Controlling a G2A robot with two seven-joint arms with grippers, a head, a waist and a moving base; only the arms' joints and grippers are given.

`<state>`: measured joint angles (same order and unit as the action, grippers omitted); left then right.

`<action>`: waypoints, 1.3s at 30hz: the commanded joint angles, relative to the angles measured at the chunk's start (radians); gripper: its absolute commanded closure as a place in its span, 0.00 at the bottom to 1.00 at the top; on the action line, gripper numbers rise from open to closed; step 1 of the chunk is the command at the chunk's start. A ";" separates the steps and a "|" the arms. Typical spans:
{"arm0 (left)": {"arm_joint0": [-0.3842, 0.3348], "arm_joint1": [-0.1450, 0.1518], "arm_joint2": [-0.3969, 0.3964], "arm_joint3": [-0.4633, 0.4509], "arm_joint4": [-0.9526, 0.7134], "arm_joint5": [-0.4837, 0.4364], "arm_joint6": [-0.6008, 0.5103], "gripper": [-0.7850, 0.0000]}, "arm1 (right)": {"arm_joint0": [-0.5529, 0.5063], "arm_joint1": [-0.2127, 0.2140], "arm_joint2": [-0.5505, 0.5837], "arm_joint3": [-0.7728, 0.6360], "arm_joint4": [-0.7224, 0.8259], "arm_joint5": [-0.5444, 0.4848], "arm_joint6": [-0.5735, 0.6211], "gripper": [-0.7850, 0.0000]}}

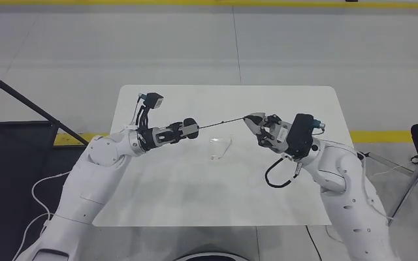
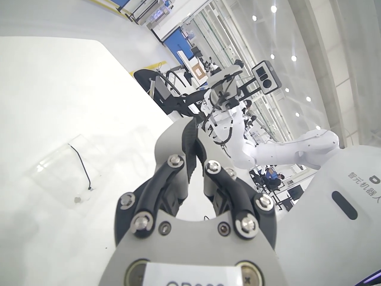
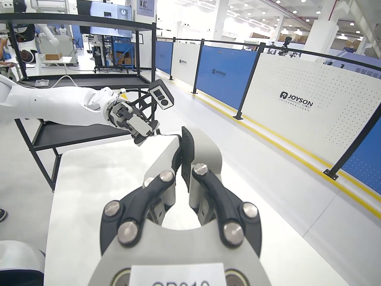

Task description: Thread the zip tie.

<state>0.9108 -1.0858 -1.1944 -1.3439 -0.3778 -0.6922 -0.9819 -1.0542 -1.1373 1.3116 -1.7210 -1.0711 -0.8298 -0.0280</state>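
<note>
Above the white table (image 1: 163,196), the 2 arms face each other, and the step in hand looks like pulling the threaded strap tight rather than the threading itself. The left gripper (image 1: 191,126) and the right gripper (image 1: 251,120) are each pinched closed on 1 end of the zip tie (image 1: 221,122). The tie hangs in the air as a nearly straight dark line between them, over the middle of the table and clear of its surface. A clear bag (image 1: 220,147) lies flat on the table just below that line, touched by neither gripper. With the 2 ends this far apart, the next move probably calls for opening the left gripper to let go of its end. I cannot tell where the head is, or which gripper holds it, if either does. The top view gives the whole span of the tie and the gap between the grippers. Each wrist view gives what that one lacks: its own pads pressed together with no gap visible, and the other arm's gripper end-on farther off. The left wrist view also shows more clearly a second black tie (image 2: 81,162), curved inside the bag, where from above it reads as a faint thin line.
</note>
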 commanded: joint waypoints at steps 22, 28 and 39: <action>0.043 0.012 -0.045 -0.045 0.053 -0.009 0.062 0.00 | -0.023 0.022 0.046 -0.112 -0.147 -0.044 0.040 1.00; 0.094 0.026 -0.106 -0.089 0.076 -0.030 0.095 0.00 | -0.126 0.042 0.142 -0.329 -0.368 0.039 0.136 1.00; 0.172 0.041 -0.187 -0.178 0.235 0.009 0.207 0.00 | -0.331 0.054 0.128 -0.629 -0.831 0.223 0.438 1.00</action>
<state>1.0818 -1.0451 -1.3807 -1.5208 -0.1467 -0.6857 -0.7759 -1.3752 -1.0820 1.4562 -2.3445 -1.8740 -0.6167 0.3876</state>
